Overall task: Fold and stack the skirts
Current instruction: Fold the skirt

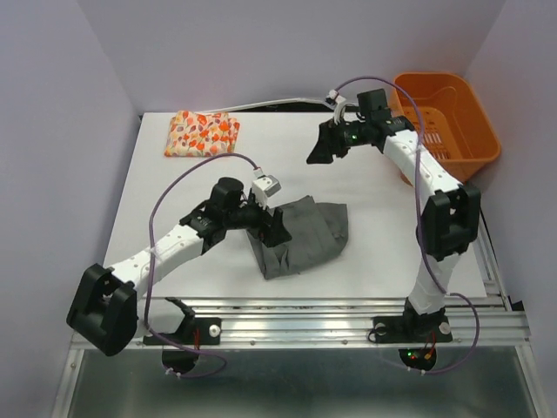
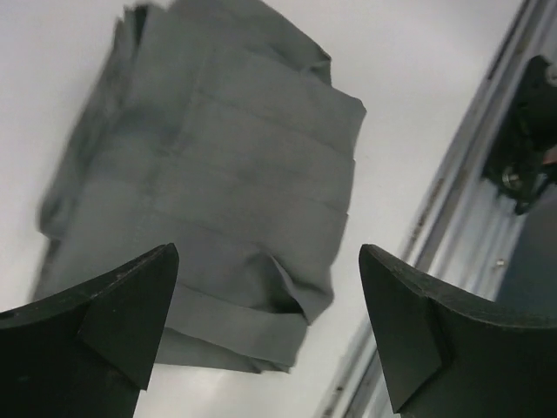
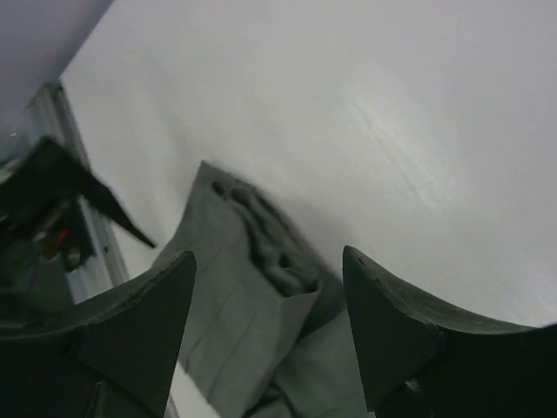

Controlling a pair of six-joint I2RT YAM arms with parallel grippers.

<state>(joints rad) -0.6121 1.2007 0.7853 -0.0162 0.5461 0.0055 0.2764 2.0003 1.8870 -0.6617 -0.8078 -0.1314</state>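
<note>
Top view: white table (image 1: 174,218). Two skirts counted. The printed skirt (image 1: 202,133) lies folded at 11 o'clock near the far edge. The dark grey skirt (image 1: 305,233) lies loosely folded just toward 6 o'clock of centre, well apart from the printed one. One orange basket (image 1: 466,131) sits at 2 o'clock, off the table's right side. Only this view shows the printed skirt and the basket. Two grippers. The left gripper (image 2: 268,252) is well above the grey skirt's 9 o'clock edge. Its wrist view shows the fingers spread wide with nothing between them, plus seam lines and a hem band the top view misses. The right gripper (image 3: 267,254) hangs in the air toward 1 o'clock, fingers likewise parted and empty. Its wrist view alone shows a bunched ridge along the grey skirt's far side.
</note>
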